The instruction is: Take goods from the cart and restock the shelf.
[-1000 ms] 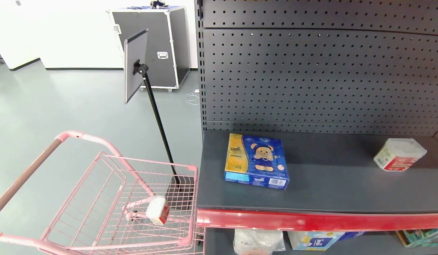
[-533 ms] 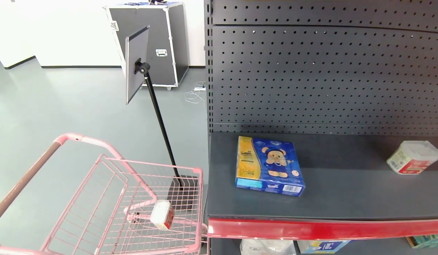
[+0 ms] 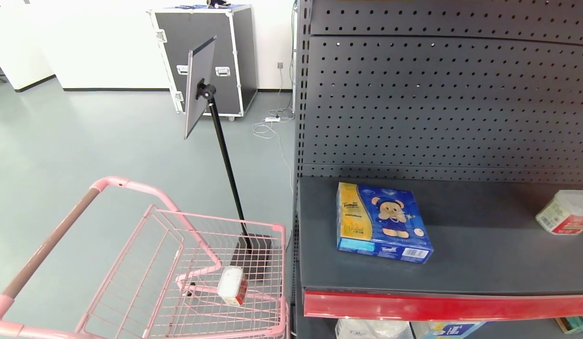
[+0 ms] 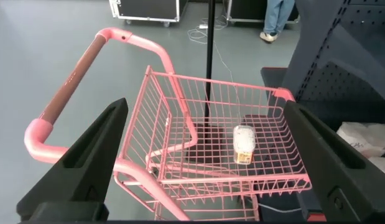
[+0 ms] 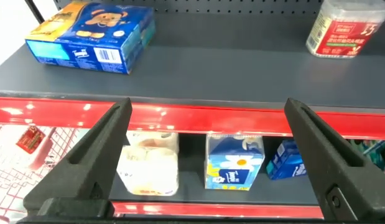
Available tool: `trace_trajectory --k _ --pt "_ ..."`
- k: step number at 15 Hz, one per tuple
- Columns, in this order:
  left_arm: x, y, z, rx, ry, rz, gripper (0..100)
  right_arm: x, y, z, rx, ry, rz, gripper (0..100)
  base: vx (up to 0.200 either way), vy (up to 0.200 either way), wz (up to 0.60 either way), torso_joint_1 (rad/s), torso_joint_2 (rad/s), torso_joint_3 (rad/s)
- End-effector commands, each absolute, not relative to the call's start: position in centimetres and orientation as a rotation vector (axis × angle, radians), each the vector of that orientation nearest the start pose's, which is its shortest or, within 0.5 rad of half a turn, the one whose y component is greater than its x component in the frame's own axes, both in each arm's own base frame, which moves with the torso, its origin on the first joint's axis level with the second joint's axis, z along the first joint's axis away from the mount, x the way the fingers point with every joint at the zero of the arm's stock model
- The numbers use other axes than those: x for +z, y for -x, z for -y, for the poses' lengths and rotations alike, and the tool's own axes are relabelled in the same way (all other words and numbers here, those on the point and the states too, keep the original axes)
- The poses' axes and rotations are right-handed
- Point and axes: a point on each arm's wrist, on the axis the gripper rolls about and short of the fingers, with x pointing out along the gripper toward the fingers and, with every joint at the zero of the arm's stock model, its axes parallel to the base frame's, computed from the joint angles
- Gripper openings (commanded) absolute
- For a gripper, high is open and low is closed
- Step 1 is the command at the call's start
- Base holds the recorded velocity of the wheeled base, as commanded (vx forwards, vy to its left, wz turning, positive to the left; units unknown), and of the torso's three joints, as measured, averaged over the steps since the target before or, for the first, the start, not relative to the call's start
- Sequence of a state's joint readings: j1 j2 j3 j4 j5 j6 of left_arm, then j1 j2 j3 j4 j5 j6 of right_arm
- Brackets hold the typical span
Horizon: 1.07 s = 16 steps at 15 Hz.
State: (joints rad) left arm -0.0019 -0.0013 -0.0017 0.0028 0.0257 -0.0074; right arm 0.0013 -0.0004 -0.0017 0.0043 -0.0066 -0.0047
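Left end effector (image 4: 206, 104): fingers spread wide, holding nothing, hanging over the pink cart (image 4: 92, 56). Small white-and-red container (image 4: 244, 143) stands upright in the basket, beyond and between the fingers.

Right end effector (image 5: 208, 104): spread, empty, facing the shelf (image 5: 229, 74). Blue tissue box (image 5: 92, 37) and jar (image 5: 341, 28) lie ahead, well apart.

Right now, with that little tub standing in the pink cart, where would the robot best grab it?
Probably from straight above, through the open top of the cart: wire walls block the sides. The tub stands upright, so the open left gripper should close across its boxy middle.
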Motion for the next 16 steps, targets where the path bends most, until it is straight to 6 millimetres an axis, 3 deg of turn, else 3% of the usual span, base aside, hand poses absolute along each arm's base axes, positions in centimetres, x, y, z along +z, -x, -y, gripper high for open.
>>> trace_trajectory --k 1,16 --pt "7.56 2.29 -0.06 0.025 0.008 -0.001 100 7.54 2.29 0.02 -0.005 0.005 -0.003 100 0.000 0.000 0.00 0.000 0.00 0.000" --pt "7.56 2.29 -0.06 0.025 0.008 -0.001 100 7.54 2.29 0.02 -0.006 0.009 -0.003 100 0.000 0.000 0.00 -0.131 0.31 0.184"
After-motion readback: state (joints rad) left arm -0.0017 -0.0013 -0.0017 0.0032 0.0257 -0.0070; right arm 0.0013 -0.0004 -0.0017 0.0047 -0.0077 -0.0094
